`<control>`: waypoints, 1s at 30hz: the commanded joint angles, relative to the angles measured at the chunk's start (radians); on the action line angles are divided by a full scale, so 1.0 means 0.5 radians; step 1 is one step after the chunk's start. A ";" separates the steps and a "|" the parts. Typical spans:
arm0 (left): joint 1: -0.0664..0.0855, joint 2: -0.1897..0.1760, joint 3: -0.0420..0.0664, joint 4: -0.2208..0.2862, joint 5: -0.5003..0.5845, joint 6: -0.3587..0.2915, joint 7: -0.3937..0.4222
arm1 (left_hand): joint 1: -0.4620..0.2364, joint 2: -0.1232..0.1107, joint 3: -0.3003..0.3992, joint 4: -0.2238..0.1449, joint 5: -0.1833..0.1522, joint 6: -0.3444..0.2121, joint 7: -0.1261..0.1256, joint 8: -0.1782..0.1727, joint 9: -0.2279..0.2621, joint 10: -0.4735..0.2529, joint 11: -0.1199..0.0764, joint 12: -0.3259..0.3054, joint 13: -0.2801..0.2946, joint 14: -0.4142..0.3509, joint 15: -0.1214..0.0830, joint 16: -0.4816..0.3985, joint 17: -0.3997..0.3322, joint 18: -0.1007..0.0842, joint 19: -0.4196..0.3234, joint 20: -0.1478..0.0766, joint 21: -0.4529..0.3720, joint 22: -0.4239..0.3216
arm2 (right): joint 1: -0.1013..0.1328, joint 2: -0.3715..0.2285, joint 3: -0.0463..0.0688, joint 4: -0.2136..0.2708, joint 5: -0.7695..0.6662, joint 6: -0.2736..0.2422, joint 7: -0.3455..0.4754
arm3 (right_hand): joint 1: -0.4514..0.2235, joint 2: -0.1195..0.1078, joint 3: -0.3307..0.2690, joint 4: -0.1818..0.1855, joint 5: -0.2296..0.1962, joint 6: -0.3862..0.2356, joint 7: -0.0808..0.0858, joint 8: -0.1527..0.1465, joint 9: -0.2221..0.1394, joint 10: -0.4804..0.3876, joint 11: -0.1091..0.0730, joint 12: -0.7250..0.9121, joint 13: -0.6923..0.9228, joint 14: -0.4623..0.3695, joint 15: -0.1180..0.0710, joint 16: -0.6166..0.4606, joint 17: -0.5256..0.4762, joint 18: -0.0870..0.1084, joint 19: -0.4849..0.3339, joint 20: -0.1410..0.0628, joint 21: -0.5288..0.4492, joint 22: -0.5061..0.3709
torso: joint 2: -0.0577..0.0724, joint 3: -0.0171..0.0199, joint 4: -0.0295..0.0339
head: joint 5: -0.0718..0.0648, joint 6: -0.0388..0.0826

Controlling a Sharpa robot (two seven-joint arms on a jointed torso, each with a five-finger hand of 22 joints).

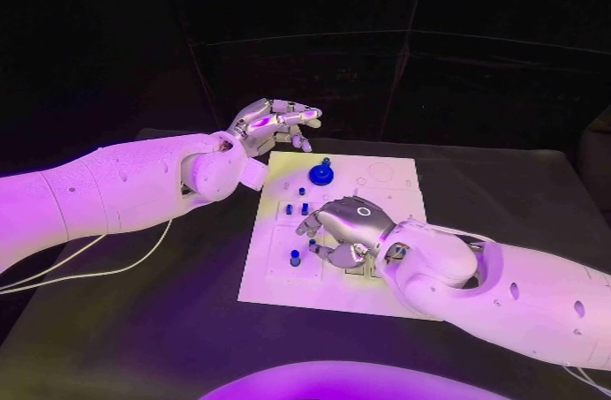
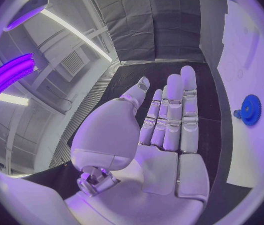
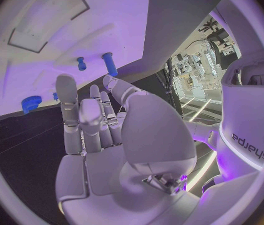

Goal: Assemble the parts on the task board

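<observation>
The right robot hand (image 1: 346,230) hangs over the middle of the task board (image 1: 382,172), palm down, fingers curled toward the plate. From its own wrist camera the fingers (image 3: 85,120) are bent, one further than the rest, with nothing between them and the thumb, so it holds nothing. Whether the fingertips touch the board I cannot tell.

The left robot hand (image 1: 270,122) sits off the board's far left corner, above the black table (image 1: 153,329), fingers spread loosely and empty; its wrist camera shows an open flat palm (image 2: 163,135) with the fingers straight.

On the white task board, a blue gear (image 1: 321,174) with a knob on top stands near the far edge, between the two hands and apart from both. It shows in the left wrist view as well (image 2: 251,109). Several small blue pegs (image 1: 296,208) stand upright in the board's left half, just beside the right hand's fingers, and another blue peg (image 1: 296,258) stands nearer the robot. The right wrist view shows a taller blue peg (image 3: 110,63) beside a shorter one
</observation>
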 commanded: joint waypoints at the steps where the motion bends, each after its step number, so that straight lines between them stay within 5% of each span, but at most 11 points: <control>1: 0.002 -0.006 0.000 0.004 -0.008 0.033 0.009 | 0.011 0.017 -0.014 0.001 0.001 -0.017 -0.003 0.009 -0.002 -0.018 -0.002 0.014 -0.001 -0.012 0.003 -0.007 -0.003 0.009 0.016 -0.001 -0.009 -0.004 | 0.018 -0.101 0.003 0.040 0.350 -0.240 0.093 | -0.051 -0.008 -0.005 0.033 0.000 0.065 -0.006 0.030 0.010 0.089 -0.018 0.048 0.011 -0.003 -0.011 -0.005 -0.005 0.037 -0.006 -0.006 -0.005 -0.003 | 0.001 -0.0021 0.000 | -0.006 0.010; 4: 0.002 -0.012 -0.001 0.007 -0.008 0.033 0.013 | 0.012 0.017 -0.015 0.000 0.001 -0.017 -0.003 0.010 -0.002 -0.018 -0.002 0.014 -0.001 -0.012 0.003 -0.007 -0.003 0.009 0.016 -0.001 -0.010 -0.004 | 0.037 -0.224 0.003 0.080 0.705 -0.236 0.108 | -0.085 -0.009 -0.040 0.063 -0.004 0.135 -0.029 0.061 0.021 0.272 -0.062 0.150 0.054 0.005 -0.041 0.011 0.017 0.032 0.027 -0.025 0.024 0.047 | 0.001 -0.0028 -0.003 | -0.035 0.027; 6: 0.002 -0.016 -0.002 0.008 -0.008 0.032 0.017 | 0.012 0.017 -0.015 0.000 0.001 -0.017 -0.003 0.010 -0.002 -0.018 -0.002 0.014 -0.001 -0.012 0.003 -0.007 -0.003 0.009 0.016 -0.001 -0.010 -0.004 | 0.047 -0.325 0.004 0.117 0.902 -0.219 0.101 | -0.161 -0.030 -0.118 0.114 -0.003 0.188 -0.076 0.082 0.030 0.448 -0.114 0.278 0.136 0.053 -0.085 0.141 0.198 0.004 0.123 -0.063 0.128 0.214 | -0.002 -0.0054 -0.007 | -0.052 0.040; 10: 0.002 -0.025 -0.003 0.011 -0.008 0.030 0.025 | 0.014 0.016 -0.016 -0.002 0.001 -0.017 -0.003 0.010 -0.002 -0.018 -0.002 0.015 -0.001 -0.013 0.003 -0.007 -0.004 0.009 0.017 -0.001 -0.010 -0.004 | 0.055 -0.505 0.003 0.188 1.091 -0.172 0.041 | -0.279 -0.074 -0.286 0.207 0.075 0.252 -0.129 0.111 0.051 0.551 -0.184 0.539 0.361 0.086 -0.137 0.229 0.305 -0.027 0.230 -0.122 0.240 0.389 | -0.007 -0.0086 -0.016 | -0.074 0.047; 11: 0.002 -0.027 -0.003 0.012 -0.008 0.029 0.027 | 0.014 0.016 -0.016 -0.002 0.001 -0.017 -0.003 0.011 -0.002 -0.018 -0.002 0.015 -0.001 -0.013 0.003 -0.007 -0.004 0.009 0.017 -0.001 -0.010 -0.005 | 0.057 -0.553 0.003 0.210 1.119 -0.162 0.017 | -0.295 -0.054 -0.335 0.240 0.086 0.266 -0.145 0.123 0.061 0.545 -0.185 0.657 0.474 0.093 -0.134 0.263 0.349 -0.034 0.257 -0.140 0.274 0.447 | -0.009 -0.0100 -0.019 | -0.081 0.051; 13: 0.002 -0.030 -0.004 0.015 -0.008 0.026 0.029 | 0.014 0.016 -0.017 -0.002 0.001 -0.016 -0.003 0.012 -0.001 -0.017 -0.003 0.016 -0.001 -0.013 0.003 -0.007 -0.004 0.009 0.017 -0.001 -0.011 -0.005 | 0.058 -0.621 0.003 0.242 1.145 -0.153 -0.034 | -0.291 -0.043 -0.428 0.268 0.087 0.285 -0.166 0.163 0.089 0.643 -0.213 1.318 1.198 0.117 -0.159 0.368 0.494 -0.068 0.316 -0.143 0.361 0.588 | -0.011 -0.0129 -0.022 | -0.097 0.057; 15: 0.002 -0.036 -0.005 0.021 -0.008 0.023 0.031 | 0.013 0.016 -0.019 -0.001 0.001 -0.014 -0.004 0.013 -0.001 -0.017 -0.003 0.018 0.000 -0.013 0.003 -0.007 -0.005 0.009 0.017 -0.001 -0.011 -0.005 | 0.059 -0.721 0.002 0.285 1.154 -0.125 -0.141 | -0.342 -0.027 -0.536 0.335 0.085 0.243 -0.156 0.187 0.111 0.665 -0.201 1.742 1.691 0.128 -0.153 0.452 0.619 -0.081 0.340 -0.143 0.408 0.667 | -0.015 -0.0169 -0.027 | -0.114 0.058; 21: 0.002 -0.043 -0.007 0.029 -0.008 0.015 0.035 | 0.011 0.017 -0.022 0.000 0.001 -0.011 -0.004 0.015 0.000 -0.015 -0.003 0.020 0.000 -0.013 0.003 -0.007 -0.005 0.009 0.017 0.000 -0.012 -0.006 | 0.058 -0.882 0.000 0.323 1.066 -0.114 -0.380 | -0.359 -0.030 -0.771 0.442 0.120 0.155 -0.156 0.271 0.171 0.629 -0.184 2.034 2.061 0.137 -0.146 0.541 0.748 -0.090 0.361 -0.140 0.470 0.763 | -0.031 -0.0316 -0.043 | -0.137 0.052; 30: 0.001 -0.064 -0.008 0.037 -0.008 0.012 0.045 | 0.010 0.017 -0.023 0.000 0.001 -0.011 -0.004 0.016 0.000 -0.015 -0.003 0.021 0.000 -0.014 0.003 -0.006 -0.005 0.009 0.017 0.000 -0.012 -0.007 | 0.052 -0.937 -0.003 0.321 0.924 -0.095 -0.514 | -0.345 0.028 -0.936 0.550 0.225 0.091 -0.153 0.367 0.230 0.741 -0.181 2.354 2.456 0.163 -0.141 0.648 0.921 -0.116 0.417 -0.136 0.566 0.928 | -0.044 -0.0309 -0.068 | -0.137 0.034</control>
